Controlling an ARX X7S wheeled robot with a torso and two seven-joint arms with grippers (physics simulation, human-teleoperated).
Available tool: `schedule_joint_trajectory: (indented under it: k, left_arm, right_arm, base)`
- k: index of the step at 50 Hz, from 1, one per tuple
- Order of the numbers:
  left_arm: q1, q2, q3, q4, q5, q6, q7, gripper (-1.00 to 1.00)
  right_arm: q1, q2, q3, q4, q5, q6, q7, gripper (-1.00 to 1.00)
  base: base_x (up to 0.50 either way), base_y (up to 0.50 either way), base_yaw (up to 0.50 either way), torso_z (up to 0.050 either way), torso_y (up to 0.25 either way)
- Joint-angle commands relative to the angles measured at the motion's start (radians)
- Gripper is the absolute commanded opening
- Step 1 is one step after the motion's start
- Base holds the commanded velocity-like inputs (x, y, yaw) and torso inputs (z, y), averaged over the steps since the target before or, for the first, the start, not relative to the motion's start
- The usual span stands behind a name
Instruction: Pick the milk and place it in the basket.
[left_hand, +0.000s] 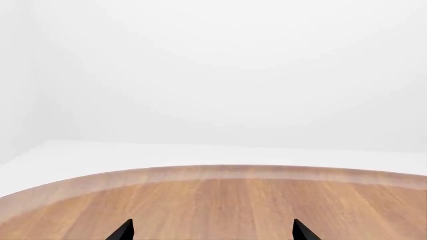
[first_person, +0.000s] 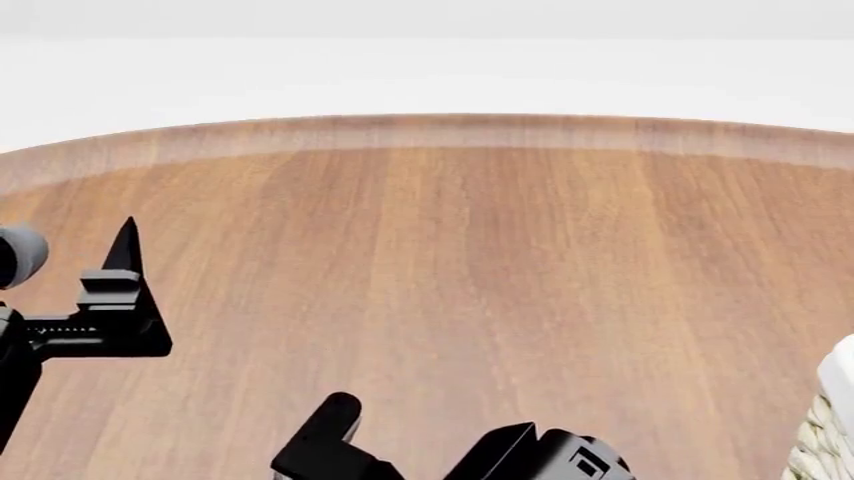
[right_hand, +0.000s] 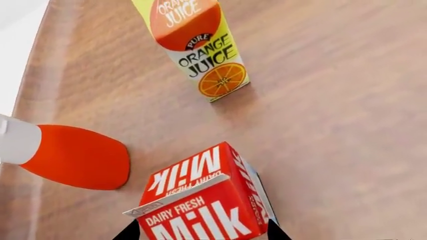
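1. Two black fingertips of the right gripper (right_hand: 200, 231) flank the red gable-top milk carton (right_hand: 203, 200) at the bottom centre of the right wrist view, one tip at each lower side of it. They bracket the carton closely, yet I cannot tell whether they are clamped on it or only close beside it.
2. The camera looks down on the carton's red roof, white "Milk" lettering facing up, which reads as an approach from above so the fingers can straddle the carton's sides.
3. Upper centre of that view, the tall orange-yellow "Orange Juice" carton (right_hand: 198, 47) stands on the brown wooden table (right_hand: 333, 125), well apart from the milk and clear of the fingers.
4. At the left, an orange bottle with a white end (right_hand: 70, 155) lies near the milk; whether they touch is unclear.
5. In the left wrist view, the left gripper (left_hand: 213, 231) shows two black tips spread apart over bare wood, parked and holding nothing.
6. At the lower right edge of the head view, only a sliver of the cream woven basket with its white cloth liner (first_person: 830, 420) appears; its inside is out of sight, so its contents cannot be judged. The milk is not in it yet.
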Motion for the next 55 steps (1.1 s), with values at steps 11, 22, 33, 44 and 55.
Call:
schedule_joint_trajectory:
  k: [11, 22, 33, 44, 55]
  left_arm:
    - [-0.010, -0.005, -0.006, -0.012, -0.013, 0.005, -0.010, 1.00]
    - [-0.030, -0.009, -0.023, -0.024, -0.025, -0.004, -0.018, 1.00]
    - [-0.036, -0.013, -0.021, -0.050, -0.022, 0.008, -0.021, 1.00]
    - [-0.037, -0.015, -0.018, -0.060, -0.022, 0.018, -0.026, 1.00]
    - [-0.031, -0.018, -0.010, -0.059, -0.024, 0.025, -0.030, 1.00]
  right_arm:
    - [0.020, 0.052, 0.385, -0.065, 0.115, 0.184, 0.512, -1.00]
    - [0.034, 0.103, 0.681, -0.174, 0.266, 0.298, 0.835, -1.00]
    - [0.140, 0.104, 0.963, -0.117, 0.491, 0.481, 1.187, -1.00]
    - [0.336, 0.205, 1.110, 0.015, 0.766, 0.538, 1.611, -1.00]
    - [0.490, 0.369, 1.052, 0.090, 1.118, 0.513, 2.001, -1.00]
  base:
    - [0.00, 0.00, 0.00, 0.000, 0.000]
    - [0.00, 0.00, 0.00, 0.000, 0.000]
    - [0.00, 0.00, 0.00, 0.000, 0.002]
    - [0.00, 0.00, 0.00, 0.000, 0.001]
    - [0.00, 0.00, 0.00, 0.000, 0.001]
